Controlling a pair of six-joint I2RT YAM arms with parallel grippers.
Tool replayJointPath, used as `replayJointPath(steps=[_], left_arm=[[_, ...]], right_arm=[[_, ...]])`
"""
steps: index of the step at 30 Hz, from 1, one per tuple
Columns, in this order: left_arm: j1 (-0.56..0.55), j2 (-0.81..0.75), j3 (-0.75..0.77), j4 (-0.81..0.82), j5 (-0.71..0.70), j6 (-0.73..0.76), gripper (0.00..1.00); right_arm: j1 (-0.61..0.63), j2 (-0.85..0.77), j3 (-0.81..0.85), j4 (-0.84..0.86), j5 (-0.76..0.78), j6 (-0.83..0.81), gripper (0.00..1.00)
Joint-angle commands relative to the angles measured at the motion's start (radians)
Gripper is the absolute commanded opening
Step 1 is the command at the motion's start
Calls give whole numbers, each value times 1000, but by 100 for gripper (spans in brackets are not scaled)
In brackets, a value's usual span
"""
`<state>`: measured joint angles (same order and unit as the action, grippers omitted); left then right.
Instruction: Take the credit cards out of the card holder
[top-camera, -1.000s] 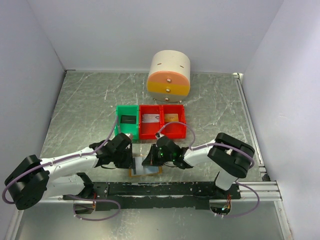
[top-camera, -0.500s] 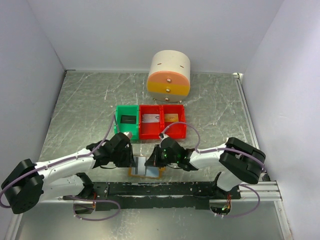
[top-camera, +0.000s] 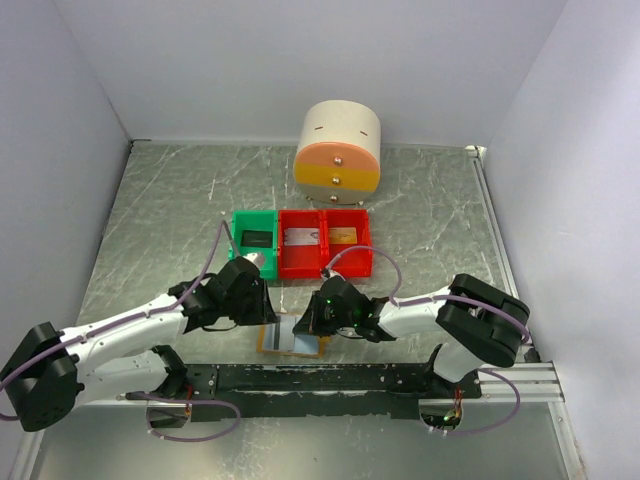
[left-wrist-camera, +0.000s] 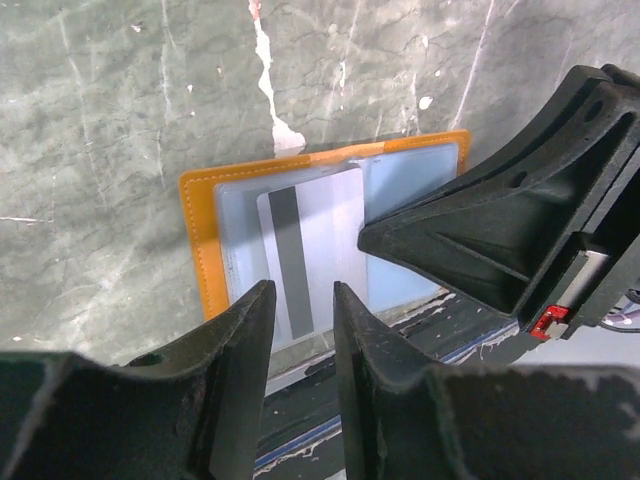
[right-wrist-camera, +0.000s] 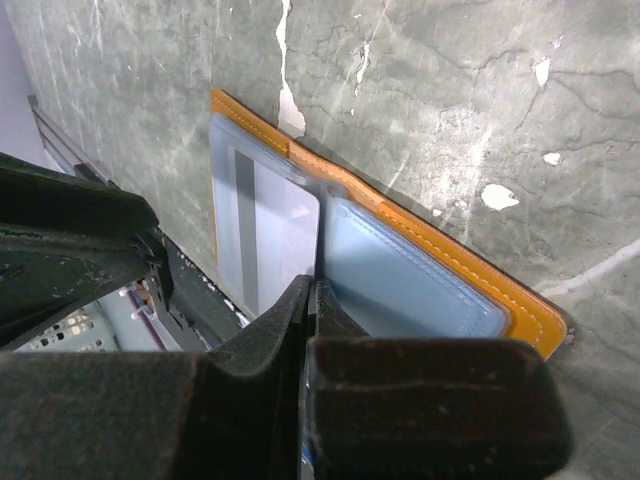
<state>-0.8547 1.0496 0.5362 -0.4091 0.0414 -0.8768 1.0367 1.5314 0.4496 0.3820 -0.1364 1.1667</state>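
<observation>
- The card holder (top-camera: 292, 338) lies open flat at the near edge of the table (top-camera: 150, 220), about midway along it. One grey card (left-wrist-camera: 300, 250) with a dark stripe sits in its left pocket.
- Right gripper (right-wrist-camera: 312, 290) is closed with nothing in it. Its tip is down on the holder around the middle fold, so I read it as pinning the thing.
- Left gripper (left-wrist-camera: 303, 300) hangs over the card's far end, jaws a little apart and nothing between them.
- To do this well I'd keep the right tip pressing so the holder can't slide, then bring the left fingers down low on whatever card edge sticks out. After that, pull flat along the pocket — lifting would just drag the whole holder up.
- Hard to tell: whether any card edge is actually clear of the pocket lip, since my own fingers cover the near end in the left wrist view.
- The right pocket looks plain pale blue, but I can't say it's empty.
- The top view is too small to show contact — both grippers crowd the holder there.
</observation>
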Motion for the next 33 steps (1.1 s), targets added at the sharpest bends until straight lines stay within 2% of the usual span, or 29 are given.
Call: replayJointPath(steps=[1,5,8,12,16,18,22,25,27,32,33], left_arm=[[-8,31,13,68,51,23,40],[-15,76,-26,158,146,39,38],[-20,121,-42,164,158,42,32],[-32,181,-28,61,65,31,22],[-37,196,-23,-5,5,30,20],[-38,180,-38,21,25,34,20],[-39,163,-53,43,36,19,21],[-42,158,-55,36,28,17,21],[-42,156,-54,29,27,20,21],[-42,152,-39,7,9,34,22],[-42,150,-34,-5,-1,39,23]], right_arm=[[-4,-4,5,-64,45,-5,0],[-3,-25,-4,-60,44,-3,0],[-4,-17,-9,-36,25,5,0],[-3,-6,-30,32,7,28,0],[-4,-4,-43,63,4,45,0],[-4,0,-42,70,-3,43,4],[-3,17,-47,110,-19,39,20],[-4,47,-57,153,-27,56,25],[-4,72,-58,182,-42,63,22],[-1,94,-73,257,-58,85,0],[-1,84,-79,257,-51,87,0]])
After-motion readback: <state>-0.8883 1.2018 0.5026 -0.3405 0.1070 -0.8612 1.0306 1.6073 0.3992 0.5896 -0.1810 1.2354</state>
